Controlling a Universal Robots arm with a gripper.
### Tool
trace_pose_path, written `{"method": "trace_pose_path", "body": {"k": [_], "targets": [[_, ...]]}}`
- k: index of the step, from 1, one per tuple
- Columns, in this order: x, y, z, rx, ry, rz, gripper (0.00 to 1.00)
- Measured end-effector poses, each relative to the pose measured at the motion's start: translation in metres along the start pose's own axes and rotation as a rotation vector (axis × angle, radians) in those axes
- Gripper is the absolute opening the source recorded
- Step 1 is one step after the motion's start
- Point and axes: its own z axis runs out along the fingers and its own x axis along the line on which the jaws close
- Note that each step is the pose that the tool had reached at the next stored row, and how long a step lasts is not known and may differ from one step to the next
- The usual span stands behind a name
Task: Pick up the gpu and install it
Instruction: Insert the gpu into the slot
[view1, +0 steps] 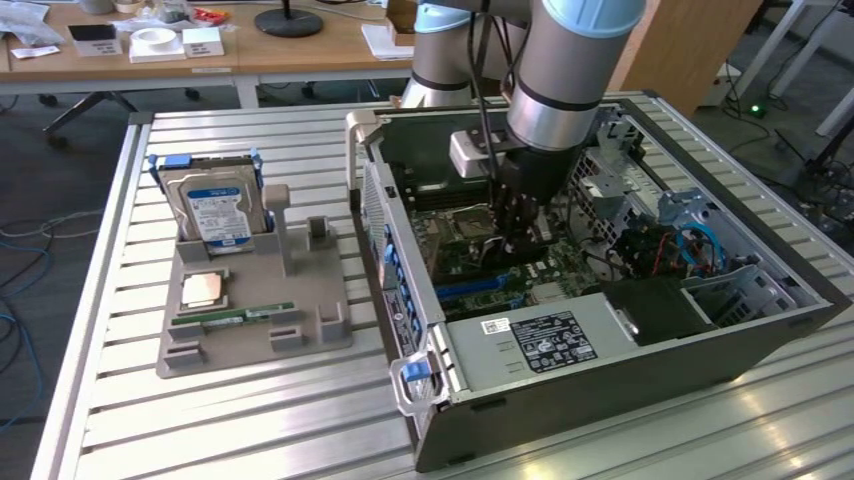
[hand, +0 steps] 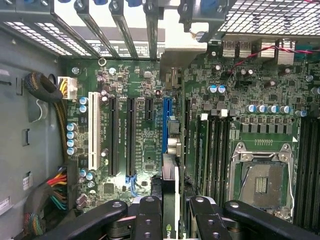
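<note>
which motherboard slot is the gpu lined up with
The blue slot, the only blue one beside the white slot and the black slots; the gpu hangs edge-on right along it.

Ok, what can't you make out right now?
- Wrist view: the gpu is edge-on, covering its own connector; seating in the blue slot is unclear.
- Exterior view: the arm and gripper hide where the gpu meets the slot.
- Wrist view: the gripper's base is cut off by the edge.

One gpu (hand: 170, 200), one hard drive (view1: 218, 208), one case (view1: 627, 378)
</note>
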Motion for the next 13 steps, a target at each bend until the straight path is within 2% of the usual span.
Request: {"method": "trace_pose_path", "body": {"k": [13], "targets": [[0.0003,0.0047,0.0006,0.0,0.0,0.0,0.26]]}}
